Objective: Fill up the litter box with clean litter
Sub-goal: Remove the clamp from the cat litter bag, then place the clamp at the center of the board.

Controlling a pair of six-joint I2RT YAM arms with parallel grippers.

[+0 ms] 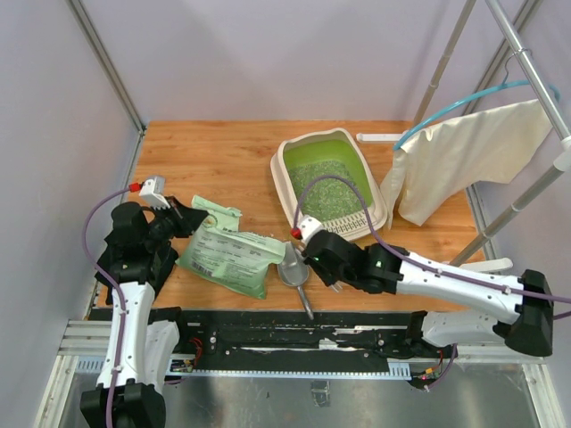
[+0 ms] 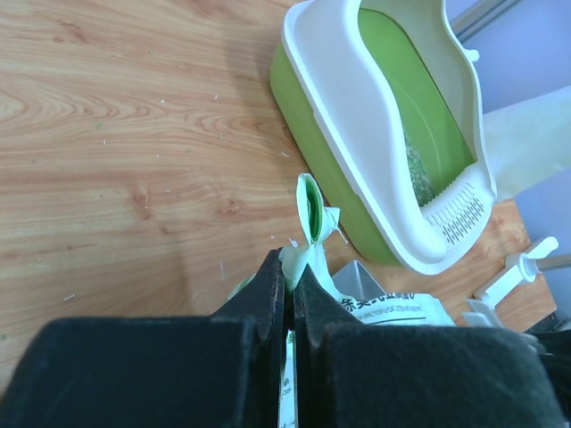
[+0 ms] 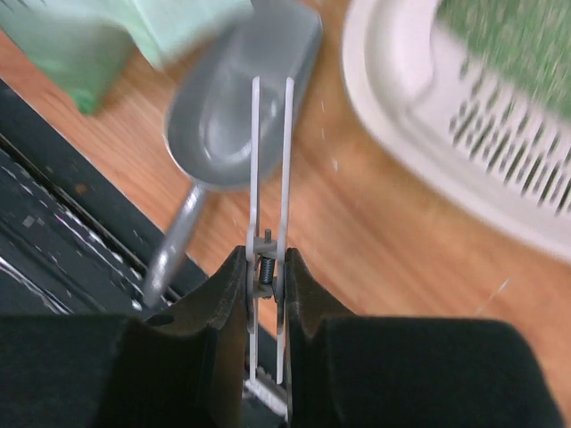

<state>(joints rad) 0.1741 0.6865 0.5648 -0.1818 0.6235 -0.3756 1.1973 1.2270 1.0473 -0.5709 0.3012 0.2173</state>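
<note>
Pinching top of light green bag [image 1: 227, 254] with left gripper [image 2: 288, 267]; clamping thin white clip [image 3: 255, 160] (over metal scoop [image 3: 223, 116]) with right gripper [image 3: 268, 263].

Bare wood of the table [image 1: 214, 160] lies open at far left, from back edge down to the bag [image 1: 227, 254]. Scoop [image 1: 293, 267] fills the narrow gap between bag and litter box [image 1: 279, 178]; hanging cloth [image 1: 464, 160] crowds the box's right side.

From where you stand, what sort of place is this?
Probably a robotics test bench, not a home: left arm and right arm bolted to a metal rail, a wooden table, a litter box staged on it.
</note>
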